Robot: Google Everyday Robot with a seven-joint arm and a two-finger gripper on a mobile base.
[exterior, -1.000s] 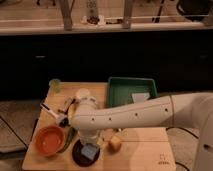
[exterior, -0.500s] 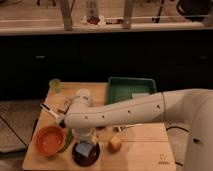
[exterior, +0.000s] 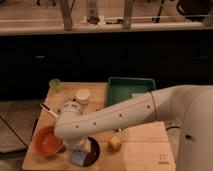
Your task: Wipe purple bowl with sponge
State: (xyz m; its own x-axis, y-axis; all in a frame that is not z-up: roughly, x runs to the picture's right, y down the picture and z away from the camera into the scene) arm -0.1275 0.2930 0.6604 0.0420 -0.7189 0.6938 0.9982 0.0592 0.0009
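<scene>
Place: a kitchen-like counter area is shown.
Behind the gripper [exterior: 80, 149]: dark cabinets [exterior: 100, 57] and a long counter [exterior: 150, 29] are seen.
Under the gripper: a wooden table [exterior: 145, 145] is laid with the purple bowl [exterior: 94, 153]; an orange bowl [exterior: 47, 141] is set just beside it.

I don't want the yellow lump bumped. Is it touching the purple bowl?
Apart. Camera view shows bare table between the yellow lump and the purple bowl; the gripper hangs over that bowl.

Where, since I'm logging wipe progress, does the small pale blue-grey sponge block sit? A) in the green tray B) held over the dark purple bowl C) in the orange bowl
B: the pale blue-grey sponge block is held over the glossy dark purple bowl, directly beneath the tool.
</scene>
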